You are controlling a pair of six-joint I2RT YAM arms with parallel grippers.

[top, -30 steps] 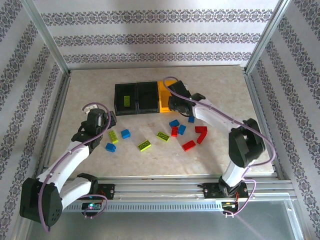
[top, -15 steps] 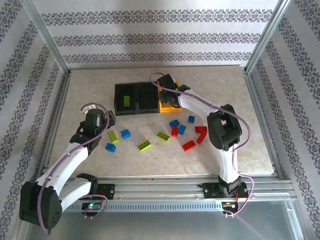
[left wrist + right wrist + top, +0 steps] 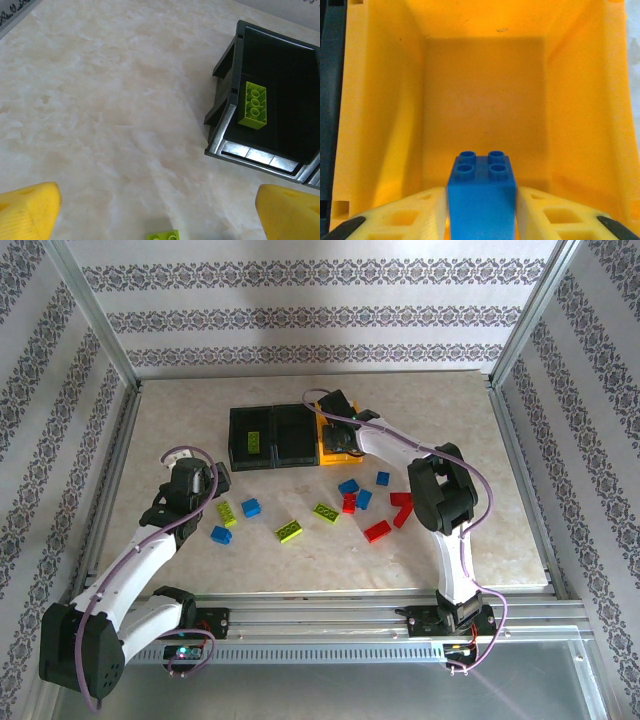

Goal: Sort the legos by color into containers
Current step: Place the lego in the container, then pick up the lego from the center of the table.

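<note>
My right gripper [image 3: 336,430] hangs over the yellow-orange container [image 3: 326,452], the right-hand one of three joined bins. In the right wrist view its fingers [image 3: 410,210] press both sides of a blue lego [image 3: 481,192], studs pointing into the bare bin [image 3: 485,100]. My left gripper [image 3: 212,483] stands open over the table, its yellow fingertips [image 3: 25,210] wide apart, a lime lego [image 3: 162,235] just below them. One lime lego [image 3: 253,105] lies in the left black container [image 3: 260,157]. Loose blue [image 3: 251,507], lime [image 3: 290,531] and red [image 3: 378,531] legos lie on the table.
The middle black bin [image 3: 296,436] sits between the other two. Several legos cluster in front of the bins, between both arms. Metal frame rails [image 3: 120,440] and patterned walls enclose the marble-look tabletop [image 3: 430,410].
The right arm swung its gripper left and down over the yellow-orange bin, its elbow folding in. The left arm has barely moved.
</note>
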